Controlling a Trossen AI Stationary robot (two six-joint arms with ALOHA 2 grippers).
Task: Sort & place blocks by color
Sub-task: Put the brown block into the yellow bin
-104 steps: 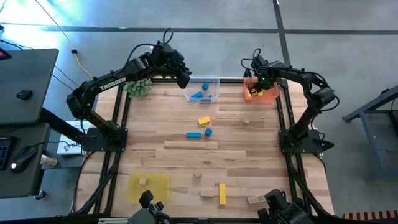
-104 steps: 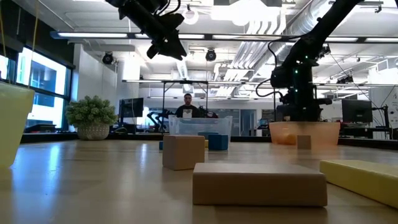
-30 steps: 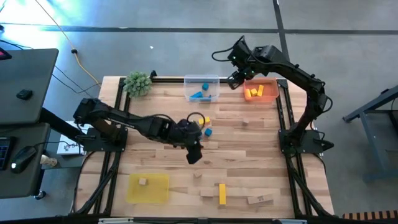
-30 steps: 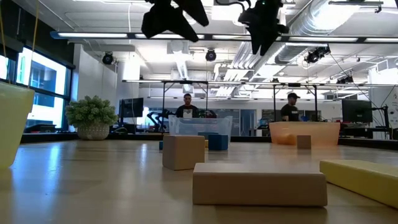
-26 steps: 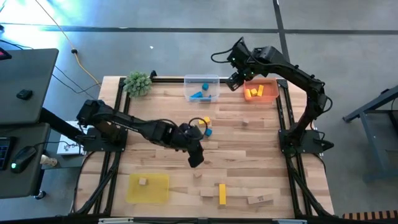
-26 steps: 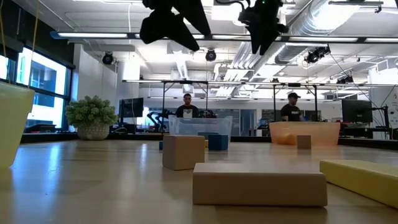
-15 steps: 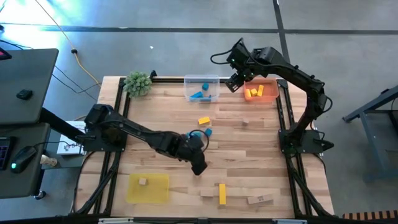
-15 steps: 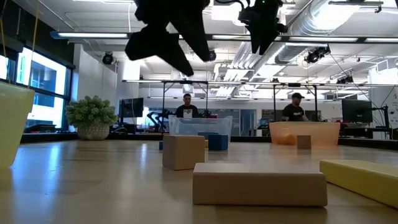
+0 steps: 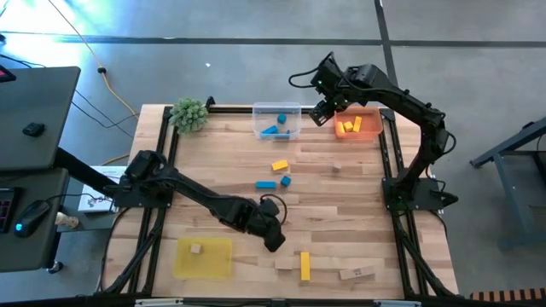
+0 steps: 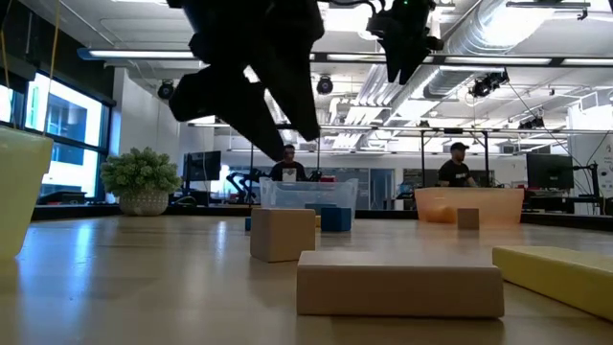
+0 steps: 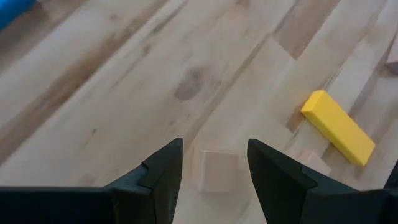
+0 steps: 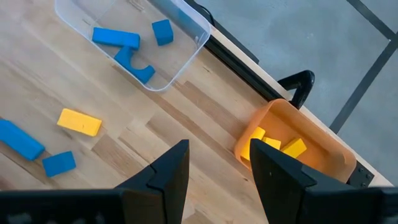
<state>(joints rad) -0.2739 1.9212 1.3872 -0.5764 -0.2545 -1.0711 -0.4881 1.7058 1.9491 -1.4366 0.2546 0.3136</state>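
While left hand (image 11: 211,165) hovers open | yellow bar (image 11: 337,127) lies flat, diagonal

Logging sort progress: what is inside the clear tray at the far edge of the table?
The clear tray holds three blue blocks: a bar, a small cube and an arch-shaped piece. Nothing of another colour shows inside, and no arm covers it in the right wrist view.
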